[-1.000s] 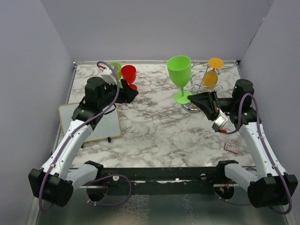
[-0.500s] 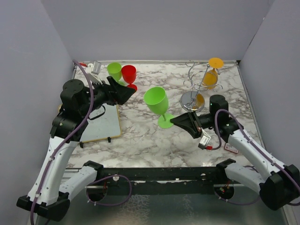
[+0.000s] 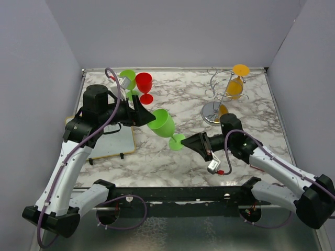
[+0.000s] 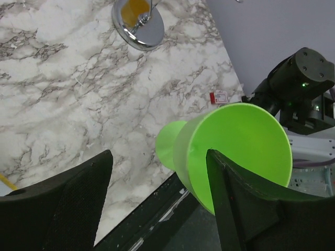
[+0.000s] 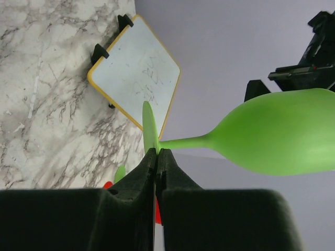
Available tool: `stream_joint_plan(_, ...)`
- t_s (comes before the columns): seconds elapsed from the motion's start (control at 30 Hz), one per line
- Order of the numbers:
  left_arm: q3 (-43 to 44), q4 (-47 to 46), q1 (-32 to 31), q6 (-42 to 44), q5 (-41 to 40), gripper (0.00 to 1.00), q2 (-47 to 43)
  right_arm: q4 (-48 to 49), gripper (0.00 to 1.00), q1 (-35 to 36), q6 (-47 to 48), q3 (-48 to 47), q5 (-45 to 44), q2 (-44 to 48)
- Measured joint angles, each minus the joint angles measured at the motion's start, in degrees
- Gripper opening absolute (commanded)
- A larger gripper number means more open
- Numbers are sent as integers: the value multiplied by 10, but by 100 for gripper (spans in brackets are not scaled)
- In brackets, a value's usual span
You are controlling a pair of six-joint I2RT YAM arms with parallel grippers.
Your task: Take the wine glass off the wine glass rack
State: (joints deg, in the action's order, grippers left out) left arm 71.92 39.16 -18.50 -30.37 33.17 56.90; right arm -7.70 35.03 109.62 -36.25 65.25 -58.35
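The green wine glass (image 3: pixel 163 124) hangs tilted on its side above the table's middle, clear of the wine glass rack (image 3: pixel 219 90). My right gripper (image 3: pixel 191 142) is shut on the edge of its round foot (image 5: pixel 148 125), and the bowl (image 5: pixel 277 138) points toward the left arm. My left gripper (image 3: pixel 148 116) stands open at the bowl's mouth (image 4: pixel 238 149). One of its fingers (image 4: pixel 246 209) crosses the rim and the other finger (image 4: pixel 68 209) stays well apart from the glass. An orange glass (image 3: pixel 235 87) hangs upside down on the rack.
A red glass (image 3: pixel 144 83) and a smaller green glass (image 3: pixel 127 78) stand at the back left. A yellow-framed whiteboard (image 3: pixel 114 140) lies at the left edge. The rack's round base (image 4: pixel 140 29) sits back right, and a small red-and-white card (image 4: pixel 219 97) lies near the front right.
The right arm has carried the green glass left and toward the front, tipping it sideways. The left arm has swung in from the back left to the bowl's mouth.
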Motion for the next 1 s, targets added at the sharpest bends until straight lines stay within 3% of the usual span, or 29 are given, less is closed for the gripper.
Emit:
stream_joint_plan(0.4, 16, 61, 0, 72, 3, 50, 6, 15, 1, 32, 11, 4, -74, -23)
stream_joint_plan(0.63, 3, 66, 0, 92, 9, 30, 30, 17, 1, 39, 22, 4, -90, -62)
stream_joint_plan(0.87, -20, 70, 0, 98, 12, 32, 32, 45, 2, 44, 14, 15, -91, -70)
stream_joint_plan(1.0, -35, 76, 0, 99, 18, 21, 34, 52, 3, 44, 8, 18, -91, -77)
